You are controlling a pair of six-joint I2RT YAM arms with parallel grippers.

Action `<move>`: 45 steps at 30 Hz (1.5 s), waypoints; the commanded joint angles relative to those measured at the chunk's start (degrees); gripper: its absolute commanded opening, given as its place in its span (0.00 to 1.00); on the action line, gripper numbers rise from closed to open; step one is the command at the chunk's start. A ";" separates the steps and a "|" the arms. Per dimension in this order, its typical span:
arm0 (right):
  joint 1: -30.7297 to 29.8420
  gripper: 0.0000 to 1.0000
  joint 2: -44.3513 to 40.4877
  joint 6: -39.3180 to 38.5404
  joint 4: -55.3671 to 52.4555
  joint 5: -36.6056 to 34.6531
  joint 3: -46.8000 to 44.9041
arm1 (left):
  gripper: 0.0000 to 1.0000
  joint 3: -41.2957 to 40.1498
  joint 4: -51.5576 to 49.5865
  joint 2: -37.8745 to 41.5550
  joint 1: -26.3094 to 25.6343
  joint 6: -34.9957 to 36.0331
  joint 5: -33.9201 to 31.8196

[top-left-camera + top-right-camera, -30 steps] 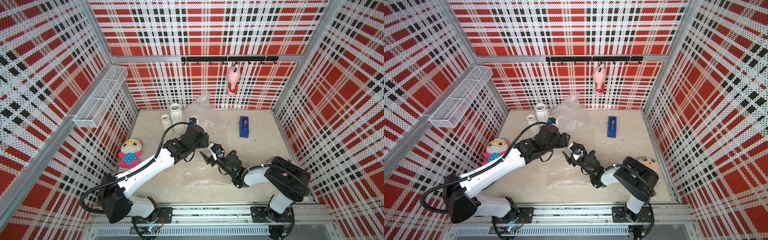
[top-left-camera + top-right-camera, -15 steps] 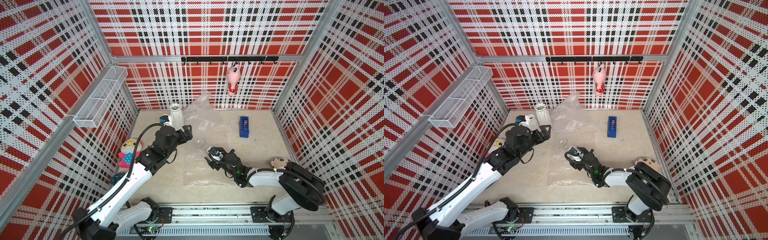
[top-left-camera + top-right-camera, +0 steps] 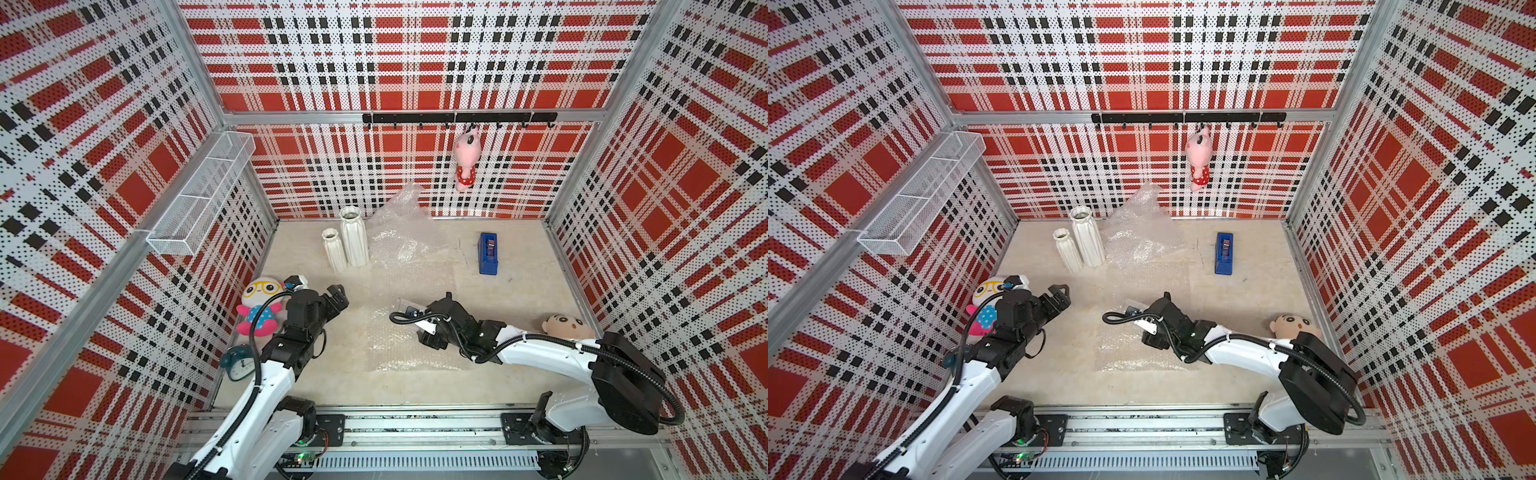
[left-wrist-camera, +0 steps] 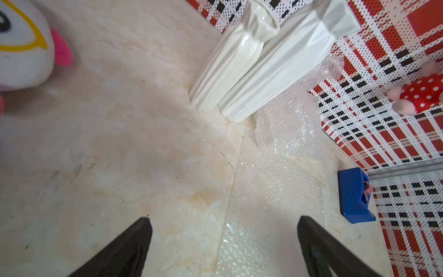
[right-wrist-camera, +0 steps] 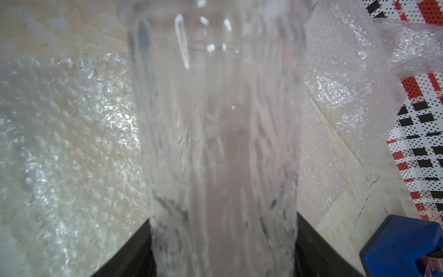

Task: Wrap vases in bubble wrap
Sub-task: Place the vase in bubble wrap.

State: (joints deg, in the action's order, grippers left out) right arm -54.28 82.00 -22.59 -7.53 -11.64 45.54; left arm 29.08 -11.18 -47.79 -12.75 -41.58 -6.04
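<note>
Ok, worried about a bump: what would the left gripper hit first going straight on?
Likely the edge of the flat bubble wrap, as the left gripper tilts down; the taller white vase stands beyond. Depth unclear.

The left jaws spread wide and draw back from the glass vase to beside the doll.

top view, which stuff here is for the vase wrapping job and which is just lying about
For the job: clear glass vase, short white vase, tall white vase, flat bubble wrap sheet, crumpled bubble wrap.

Lying about: glasses plush, boy plush, hanging pink plush, alarm clock, wire basket, blue tape dispenser (maybe for sealing).
</note>
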 commanded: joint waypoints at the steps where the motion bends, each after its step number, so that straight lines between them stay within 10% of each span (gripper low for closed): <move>1: -1.13 0.57 0.72 -5.59 -6.55 -0.49 4.63 | 0.98 -0.95 4.57 -0.84 -0.97 0.23 0.82; 28: -6.63 0.81 12.76 -11.30 -14.71 1.90 12.03 | 0.96 -7.81 10.63 -5.36 -7.55 -0.87 0.05; 35: -6.71 1.00 11.13 -11.16 -12.84 1.46 11.46 | 0.96 -6.95 11.14 -7.34 -8.17 -0.15 0.60; 45: -7.46 1.00 3.31 -8.83 -12.87 0.17 9.42 | 0.93 -2.06 9.78 -13.73 -16.68 2.28 -3.25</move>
State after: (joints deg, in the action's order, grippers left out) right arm -60.77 89.78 -32.18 -21.19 -11.11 55.70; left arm 24.16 -1.39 -60.49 -27.11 -41.06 -7.20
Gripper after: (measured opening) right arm 0.997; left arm 0.938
